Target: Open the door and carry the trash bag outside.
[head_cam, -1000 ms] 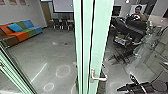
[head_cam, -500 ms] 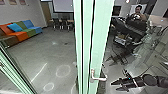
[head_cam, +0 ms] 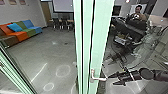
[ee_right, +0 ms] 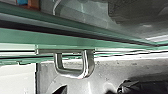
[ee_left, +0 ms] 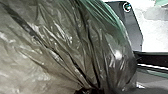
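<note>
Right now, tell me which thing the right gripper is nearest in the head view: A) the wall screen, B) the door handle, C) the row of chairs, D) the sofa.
B: the right gripper reaches in right beside the door handle on the pale green frame.

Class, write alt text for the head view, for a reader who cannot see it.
The robot's right gripper, open, reaches in from the right, close to a metal pull handle on a pale green door frame. Beyond are a multicoloured sofa on the left and a person at upper right.
</note>
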You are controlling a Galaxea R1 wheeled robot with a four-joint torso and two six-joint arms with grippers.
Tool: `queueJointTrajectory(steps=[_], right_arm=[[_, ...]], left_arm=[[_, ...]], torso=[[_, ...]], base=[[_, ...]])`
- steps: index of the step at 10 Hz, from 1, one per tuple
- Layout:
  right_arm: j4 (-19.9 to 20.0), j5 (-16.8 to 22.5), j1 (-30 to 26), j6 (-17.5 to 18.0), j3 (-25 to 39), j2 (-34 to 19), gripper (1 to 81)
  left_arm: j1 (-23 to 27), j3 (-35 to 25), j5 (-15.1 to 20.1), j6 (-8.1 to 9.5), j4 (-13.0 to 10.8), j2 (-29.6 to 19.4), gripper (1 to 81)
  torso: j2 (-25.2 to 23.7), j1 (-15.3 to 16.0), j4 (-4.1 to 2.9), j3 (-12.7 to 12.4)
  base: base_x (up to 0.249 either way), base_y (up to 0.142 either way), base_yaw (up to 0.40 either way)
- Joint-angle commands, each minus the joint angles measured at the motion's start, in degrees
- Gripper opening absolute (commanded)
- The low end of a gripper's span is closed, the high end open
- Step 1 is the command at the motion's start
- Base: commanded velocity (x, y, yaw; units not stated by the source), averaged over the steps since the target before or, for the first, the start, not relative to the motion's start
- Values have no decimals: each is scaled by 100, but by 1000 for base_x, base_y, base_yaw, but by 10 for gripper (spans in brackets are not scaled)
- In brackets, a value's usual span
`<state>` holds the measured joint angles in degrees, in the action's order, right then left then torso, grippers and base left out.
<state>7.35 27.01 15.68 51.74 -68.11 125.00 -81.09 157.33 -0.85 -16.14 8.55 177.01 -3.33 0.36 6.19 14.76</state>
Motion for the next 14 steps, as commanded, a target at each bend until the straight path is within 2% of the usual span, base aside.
queueJointTrajectory(steps=[1, 3, 7, 11, 12, 14], right_arm=[[-295, 234, -772, 871, -157, 343, 811], [-769, 330, -605, 1899, -535, 834, 811], [-2035, 1006, -552, 3701, -755, 1416, 811], [-3423, 2245, -447, 5626, -729, 1828, 811], [-3608, 2457, -359, 5847, -737, 1952, 811], [-3741, 2431, 45, 5909, -1044, 2101, 811]], left_arm=[[203, -18, 401, 14, -11, 46, 10], [177, -18, 401, 32, 6, 20, 10], [168, -18, 393, 32, 16, -7, 10], [159, -18, 393, 32, 16, -42, 10], [159, -18, 393, 32, 16, -42, 10], [150, -18, 393, 32, 24, -69, 10]], torso=[[0, 0, 0, 0], [0, 0, 0, 0], [2, 5, 0, 2], [4, 7, 0, 5], [4, 7, 0, 2], [2, 5, 0, 2]], base=[[0, 0, 0], [0, 0, 0], [0, 0, 0], [0, 0, 0], [0, 0, 0], [0, 0, 0]])
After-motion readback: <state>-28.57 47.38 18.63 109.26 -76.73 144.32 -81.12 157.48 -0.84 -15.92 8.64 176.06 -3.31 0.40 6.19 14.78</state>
